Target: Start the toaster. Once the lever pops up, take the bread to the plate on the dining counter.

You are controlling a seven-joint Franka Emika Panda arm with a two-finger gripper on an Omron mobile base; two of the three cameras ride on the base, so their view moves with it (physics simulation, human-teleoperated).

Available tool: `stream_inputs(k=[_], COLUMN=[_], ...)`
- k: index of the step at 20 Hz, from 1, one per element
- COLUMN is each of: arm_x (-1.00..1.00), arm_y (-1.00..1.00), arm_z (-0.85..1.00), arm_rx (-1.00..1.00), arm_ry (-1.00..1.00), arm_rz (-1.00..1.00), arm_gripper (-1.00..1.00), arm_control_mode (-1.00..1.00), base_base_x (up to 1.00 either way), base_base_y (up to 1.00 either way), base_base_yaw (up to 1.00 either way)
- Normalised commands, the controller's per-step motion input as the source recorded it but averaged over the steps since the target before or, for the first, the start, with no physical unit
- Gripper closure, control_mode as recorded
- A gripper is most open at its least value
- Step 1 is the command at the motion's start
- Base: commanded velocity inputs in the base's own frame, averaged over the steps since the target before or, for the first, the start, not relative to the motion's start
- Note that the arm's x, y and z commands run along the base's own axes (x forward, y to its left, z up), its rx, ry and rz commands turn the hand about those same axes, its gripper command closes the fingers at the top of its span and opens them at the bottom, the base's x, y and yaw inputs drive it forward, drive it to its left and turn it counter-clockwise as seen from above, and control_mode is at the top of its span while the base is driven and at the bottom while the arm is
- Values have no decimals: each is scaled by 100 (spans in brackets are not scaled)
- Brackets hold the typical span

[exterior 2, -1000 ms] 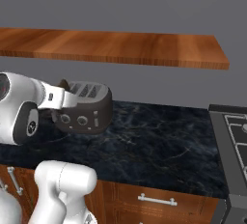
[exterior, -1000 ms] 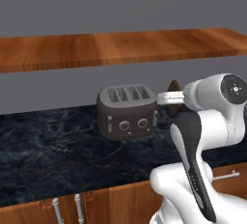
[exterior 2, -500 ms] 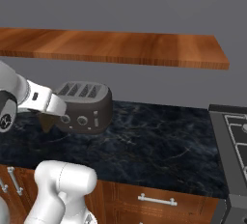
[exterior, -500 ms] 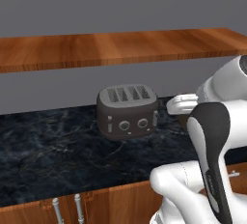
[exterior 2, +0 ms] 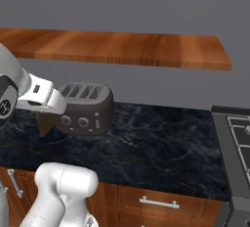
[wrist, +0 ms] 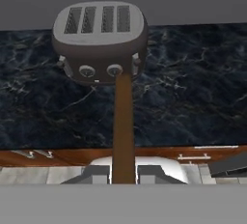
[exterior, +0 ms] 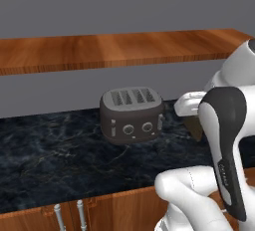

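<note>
The dark grey toaster (exterior: 132, 115) (exterior 2: 88, 109) (wrist: 99, 39) stands on a black marble worktop by the back wall, its four slots empty. My gripper (exterior: 191, 116) (exterior 2: 49, 111) (wrist: 123, 172) is shut on the bread (exterior: 195, 127) (exterior 2: 45, 122) (wrist: 123, 121), a thin dark brown slice. The slice hangs above the worktop just beside the toaster, on the robot's side. In the hand view the slice stands edge-on as a narrow brown strip between the fingertips (wrist: 99, 173). The plate and the dining counter are out of view.
A long wooden shelf (exterior: 114, 48) (exterior 2: 122, 47) runs along the wall above the toaster. A stove (exterior 2: 234, 133) adjoins the worktop at the right. Cabinet doors with silver handles (exterior: 79, 215) (exterior 2: 157, 202) sit below the worktop's front edge.
The gripper has carried the bread away from the top of the toaster, down and back toward the robot. The toaster has not moved.
</note>
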Motion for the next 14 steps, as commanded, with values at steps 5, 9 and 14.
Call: stream_inputs(k=[5,9,14], arm_x=[-21,-40,-33], arm_y=[-12,-12,-13], arm_z=[-1,0,0], arm_rx=[0,0,0], arm_ry=[3,2,0], arm_rz=[1,0,0], arm_gripper=[100,100,100], arm_control_mode=[-100,-100,-100], base_base_x=[0,0,0], base_base_y=[0,0,0], base_base_yaw=[0,0,0])
